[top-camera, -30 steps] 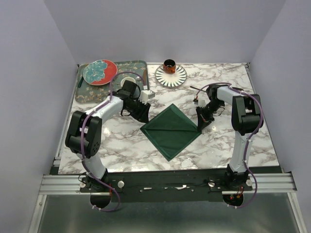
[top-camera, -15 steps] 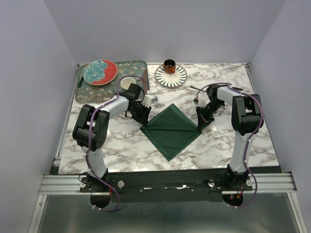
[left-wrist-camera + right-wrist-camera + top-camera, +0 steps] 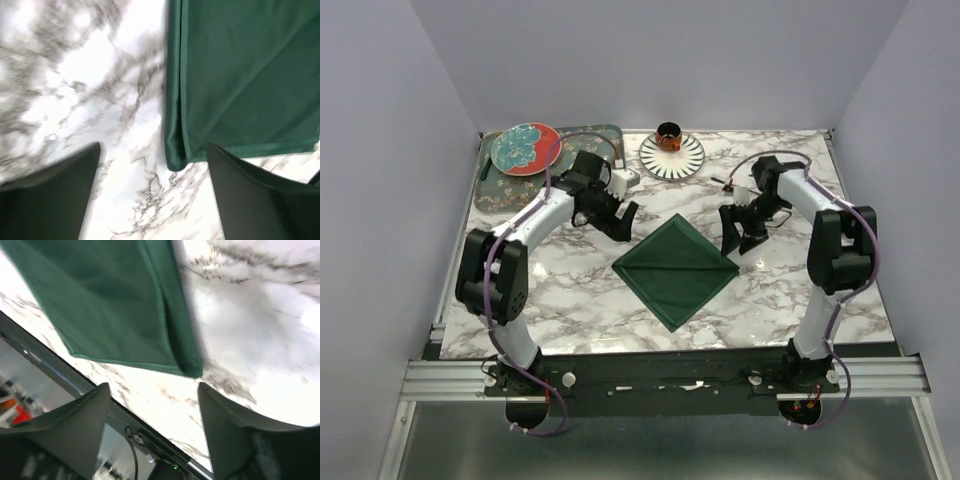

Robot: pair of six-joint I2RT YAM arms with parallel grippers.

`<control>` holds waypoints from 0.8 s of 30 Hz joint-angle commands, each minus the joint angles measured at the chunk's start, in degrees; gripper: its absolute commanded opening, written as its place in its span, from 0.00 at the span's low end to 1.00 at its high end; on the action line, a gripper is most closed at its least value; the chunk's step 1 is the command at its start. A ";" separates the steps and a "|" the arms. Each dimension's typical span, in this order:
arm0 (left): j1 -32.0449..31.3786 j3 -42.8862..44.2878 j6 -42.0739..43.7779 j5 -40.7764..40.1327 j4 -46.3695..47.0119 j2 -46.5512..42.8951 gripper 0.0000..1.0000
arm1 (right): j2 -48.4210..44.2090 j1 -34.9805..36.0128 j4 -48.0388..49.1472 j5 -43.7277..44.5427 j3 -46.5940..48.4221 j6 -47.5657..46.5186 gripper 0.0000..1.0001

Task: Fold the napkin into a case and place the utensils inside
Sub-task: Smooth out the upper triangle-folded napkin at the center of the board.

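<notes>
The dark green napkin (image 3: 675, 270) lies flat on the marble table (image 3: 570, 300) as a layered square turned on one corner, not a narrow case. My left gripper (image 3: 622, 220) hovers open just beyond its left corner. In the left wrist view that folded napkin corner (image 3: 175, 160) lies ahead of the left gripper (image 3: 152, 200), with only marble between the fingers (image 3: 50, 195). My right gripper (image 3: 740, 235) is open just off the right corner. The right wrist view shows the napkin (image 3: 110, 300) ahead of the empty right gripper (image 3: 150, 425). I cannot make out the utensils.
A floral tray (image 3: 490, 190) at the back left carries a red and teal plate (image 3: 525, 148). A striped plate (image 3: 671, 157) with a small dark cup (image 3: 668, 133) stands at the back centre. The table's near edge and rail (image 3: 125, 415) show in the right wrist view.
Both grippers have opened and let go of the napkin's left and right corners, then drawn back and up a little. The napkin lies flat where it was.
</notes>
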 commanded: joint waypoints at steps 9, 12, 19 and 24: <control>0.82 4.90 10.37 -3.29 10.55 -22.53 0.99 | -21.88 -0.46 15.54 -9.87 14.06 -0.52 1.00; 0.82 -1.96 1.36 -4.59 22.94 -25.62 0.99 | -22.51 -0.46 33.21 -9.02 8.08 14.82 1.00; -1.37 -13.42 -24.83 14.73 22.94 -24.12 0.99 | -12.56 2.61 19.86 -34.66 6.00 14.18 1.00; -5.67 -25.07 -42.06 20.27 38.94 -22.99 0.99 | -17.59 7.27 28.67 -38.45 -13.01 19.99 1.00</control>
